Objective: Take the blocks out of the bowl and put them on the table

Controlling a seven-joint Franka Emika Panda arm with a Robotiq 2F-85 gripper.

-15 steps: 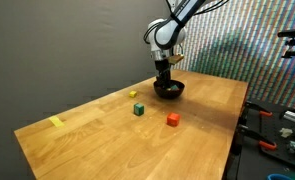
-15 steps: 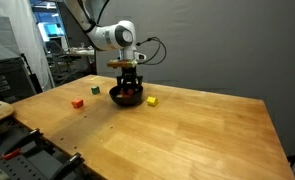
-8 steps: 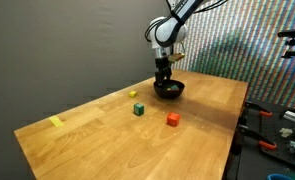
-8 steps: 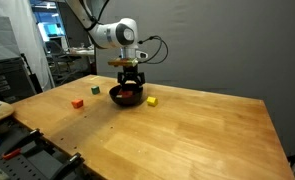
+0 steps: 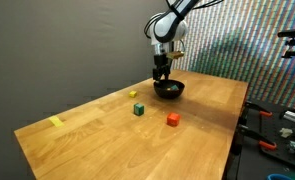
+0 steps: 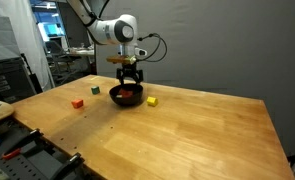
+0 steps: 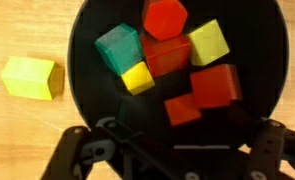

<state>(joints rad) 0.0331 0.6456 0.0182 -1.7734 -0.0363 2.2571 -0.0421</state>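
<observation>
black bowl (image 7: 82,60), rim cropped in the wrist view, red, teal and yellow blocks (image 7: 167,55) heaped inside, fingers (image 7: 72,155) spread wide, empty — tips cut off, gripper (image 6: 128,80) hovering over it, yellow block (image 7: 29,77) just outside on the counter (image 6: 187,130) — broad bare wood around

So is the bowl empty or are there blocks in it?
Not empty: the wrist view shows the bowl holding several blocks, red, yellow and one teal-green.

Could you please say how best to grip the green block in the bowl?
From straight above, probably: grip the green block by its left and right faces in the wrist view; left is clear to the bowl wall, though a red block crowds the right.
</observation>
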